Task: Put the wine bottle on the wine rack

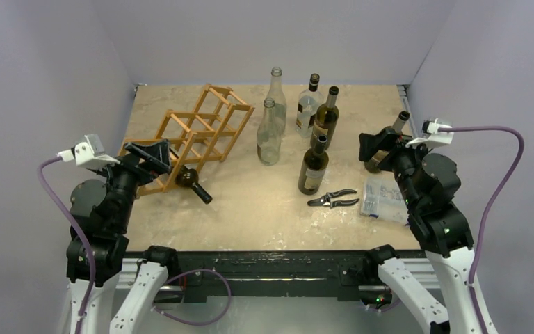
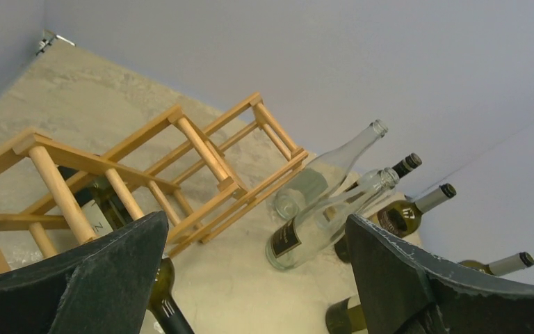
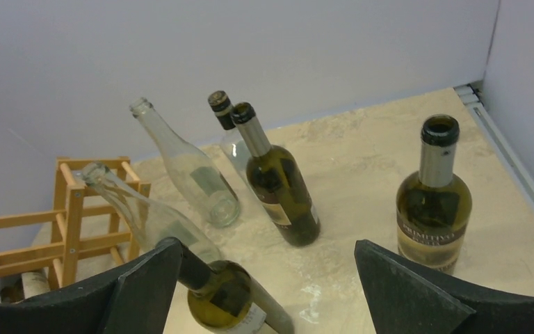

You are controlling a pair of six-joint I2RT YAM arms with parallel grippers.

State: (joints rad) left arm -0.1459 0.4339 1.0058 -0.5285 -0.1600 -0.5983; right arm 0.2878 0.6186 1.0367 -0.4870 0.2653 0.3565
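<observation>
A: Starting from the left tool (image 2: 256,233)?
B: Spread wide, pinching nothing. Hovering high at the near end of the wine rack (image 1: 201,129), pointed along it.
A: And right under those fingers?
B: Wine bottle (image 1: 193,182), dark glass, lying on its side in the rack's lowest near cell, neck poking out toward the front of the desk (image 1: 264,223). Impossible to tell how full.
A: Right tool (image 3: 268,249)?
B: Likewise spread wide and empty, raised over the desk's right side, just in front of an upright foil-necked bottle (image 3: 434,202) with an open mouth.
A: Moving outward?
B: Standing mid-desk: far clear bottle (image 1: 276,90) and nearer clear bottle (image 1: 268,136), both seemingly empty; capped clear bottle (image 1: 307,108); green bottle (image 1: 325,118); dark labelled bottle (image 1: 313,167) nearest the front. Beside that one, shears (image 1: 332,200) lying flat, then a clear plastic box (image 1: 386,195), contents too blurred to name.
A: Pose of the arms?
B: Left arm (image 1: 104,202) and right arm (image 1: 434,198) both folded at the elbow, rising from the near edge, purple cables (image 1: 500,167) looping off the wrists.
A: Surroundings?
B: Beige, marbled desk top; plain lilac-grey walls (image 1: 264,35) on three sides.
</observation>
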